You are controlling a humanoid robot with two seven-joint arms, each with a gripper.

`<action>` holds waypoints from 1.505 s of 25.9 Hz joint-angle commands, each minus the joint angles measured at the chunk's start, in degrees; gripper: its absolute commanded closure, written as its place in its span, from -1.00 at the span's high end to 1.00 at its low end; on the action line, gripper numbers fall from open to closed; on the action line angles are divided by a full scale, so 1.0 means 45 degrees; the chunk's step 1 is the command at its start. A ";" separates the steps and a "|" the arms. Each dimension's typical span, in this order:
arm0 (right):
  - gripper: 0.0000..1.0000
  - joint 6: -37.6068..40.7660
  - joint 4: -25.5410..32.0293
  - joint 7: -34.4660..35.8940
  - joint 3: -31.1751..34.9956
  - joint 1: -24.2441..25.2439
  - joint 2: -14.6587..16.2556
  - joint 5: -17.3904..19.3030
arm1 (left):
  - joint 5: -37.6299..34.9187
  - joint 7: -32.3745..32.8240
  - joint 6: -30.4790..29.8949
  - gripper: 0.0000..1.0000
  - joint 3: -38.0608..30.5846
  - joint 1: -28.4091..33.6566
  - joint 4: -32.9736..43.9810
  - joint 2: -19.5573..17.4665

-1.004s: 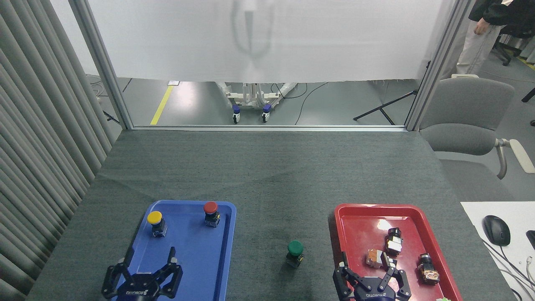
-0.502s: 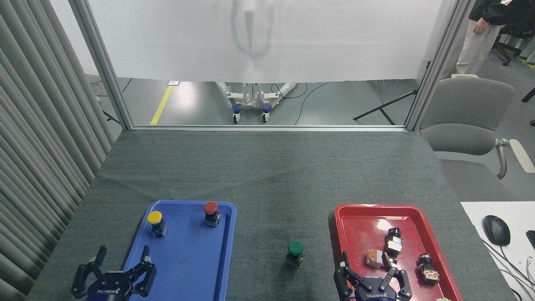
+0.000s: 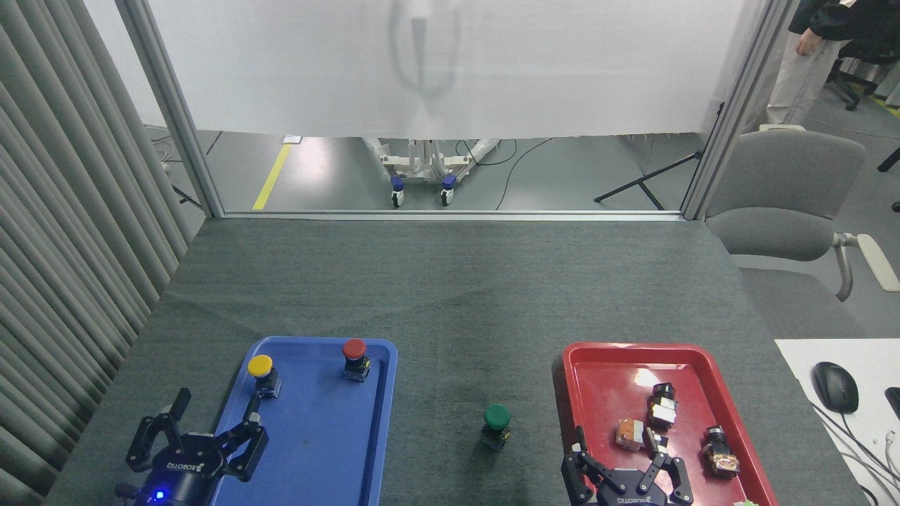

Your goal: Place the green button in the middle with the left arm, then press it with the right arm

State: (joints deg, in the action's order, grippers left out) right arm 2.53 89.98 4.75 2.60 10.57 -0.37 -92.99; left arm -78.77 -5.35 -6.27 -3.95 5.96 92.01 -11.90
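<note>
The green button [image 3: 496, 424] stands upright on the dark grey fabric of the middle [image 3: 450, 309], between the two trays, with nothing touching it. My left gripper [image 3: 200, 432] hovers open and empty at the lower left, over the blue tray's left edge, far from the button. At the bottom right, my right gripper [image 3: 622, 474] is open over the near end of the red tray, a short way right of the button and below it in the view.
The blue tray [image 3: 316, 429] holds a yellow-capped button [image 3: 261, 374] and a red-capped button [image 3: 355, 358]. Several small switch parts lie in the red tray [image 3: 612, 379]. A mouse [image 3: 834, 387] rests on a white surface at right. A grey chair [image 3: 784, 197] and a standing person [image 3: 808, 42] are beyond the table.
My left gripper pulled back to the left, from over the blue tray to its left edge, then rose slightly. My right gripper stayed where it was. The green button stayed put.
</note>
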 commanded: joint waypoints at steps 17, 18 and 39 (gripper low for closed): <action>1.00 -0.0347 -0.0015 0.0000 -0.0050 0.0132 0.0043 -0.0078 | 0.0297 0.0505 -0.0521 1.00 -0.0021 0.0003 -0.0056 0.0008; 1.00 -0.0347 0.0004 0.0000 -0.0050 0.0132 0.0004 -0.0078 | 0.0297 0.0505 -0.0501 1.00 -0.0021 0.0042 -0.0036 0.0008; 1.00 -0.0562 -0.0152 -0.0020 -0.0089 0.0054 -0.0016 -0.0020 | 0.0375 0.0505 -0.0540 1.00 -0.0041 -0.0348 -0.0974 0.0028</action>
State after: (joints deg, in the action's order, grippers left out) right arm 0.15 89.45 4.38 2.18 10.98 -0.24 -93.06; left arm -77.08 -3.07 -8.61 -4.19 4.92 88.21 -11.86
